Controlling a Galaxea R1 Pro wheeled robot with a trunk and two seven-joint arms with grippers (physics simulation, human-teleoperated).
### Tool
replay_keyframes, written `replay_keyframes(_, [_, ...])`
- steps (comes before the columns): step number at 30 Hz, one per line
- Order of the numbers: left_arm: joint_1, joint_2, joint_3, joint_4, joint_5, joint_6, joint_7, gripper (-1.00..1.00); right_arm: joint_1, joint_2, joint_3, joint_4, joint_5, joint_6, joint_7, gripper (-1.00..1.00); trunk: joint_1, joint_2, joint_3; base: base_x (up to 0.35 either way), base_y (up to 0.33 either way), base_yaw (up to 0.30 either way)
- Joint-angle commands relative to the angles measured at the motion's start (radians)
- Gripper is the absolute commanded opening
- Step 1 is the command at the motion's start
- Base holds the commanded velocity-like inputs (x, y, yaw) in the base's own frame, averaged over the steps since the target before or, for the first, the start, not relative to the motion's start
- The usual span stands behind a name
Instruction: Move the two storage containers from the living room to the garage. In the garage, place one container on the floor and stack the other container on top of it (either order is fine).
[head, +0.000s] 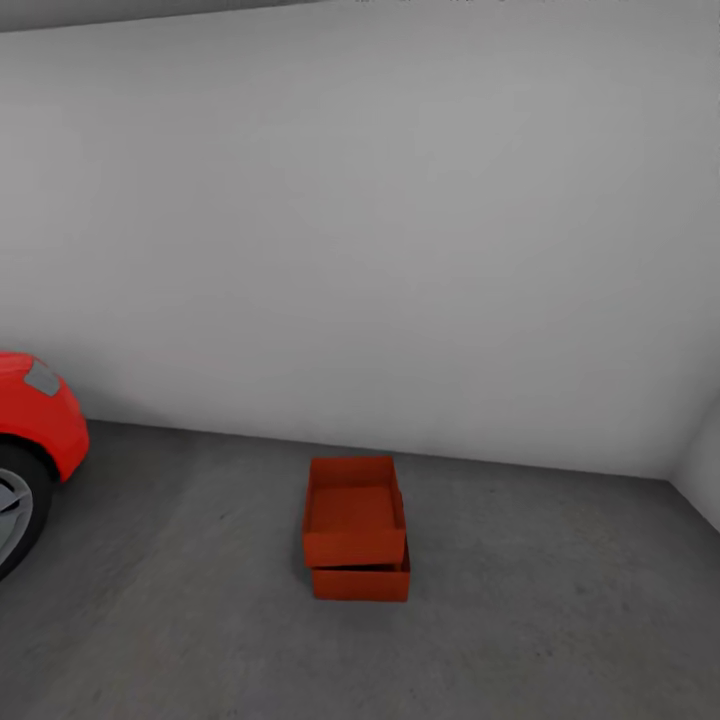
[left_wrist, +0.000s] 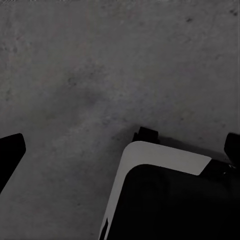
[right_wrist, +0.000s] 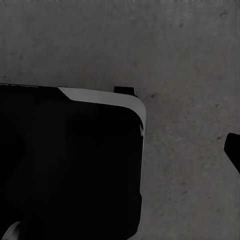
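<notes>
Setting: the garage is shown in the head view, with a plain white-grey wall (head: 380, 220) behind and the floor (head: 200, 620) of dark grey concrete below
Task objects: the two storage containers are seen stacked; the upper container (head: 354, 512) rests on the lower container (head: 362, 582), slightly skewed and shifted toward 12 o'clock, so that the lower one's near wall is exposed
Location: the stack is found just below picture centre, toward 6 o'clock, near the wall's foot
Bystander object: a red car (head: 35, 425) is placed at 9 o'clock, well apart from the stack
Long axis: each bin's long side is judged to run roughly from 6 to 12 o'clock, away from the robot
Direction from the hands: the stack is judged to lie straight ahead, neither arm clearly nearer
Left gripper (left_wrist: 120, 152): dark fingertips are seen at opposite picture edges over bare concrete, so the jaws are taken as spread, with nothing held
Right gripper: one dark fingertip alone is seen; its state cannot be told
Task status: the stacking is judged complete
</notes>
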Motion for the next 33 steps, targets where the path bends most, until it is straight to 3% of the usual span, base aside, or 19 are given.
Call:
replay_keyframes(1, [-0.001, 0.0, -0.008, 0.0, 0.009, -0.003, 0.002, 1.0, -0.001, 0.0, 0.004, 0.003, 0.003, -0.006, -0.003, 1.0, 0.0, -0.001, 0.0, 0.0, 0.0, 0.0])
replay_keyframes(33, [0.0, 0.0, -0.008, 0.0, 0.009, -0.003, 0.002, 1.0, -0.001, 0.0, 0.003, 0.003, 0.003, -0.006, -0.003, 1.0, 0.0, -0.001, 0.039, 0.0, 0.0, 0.0])
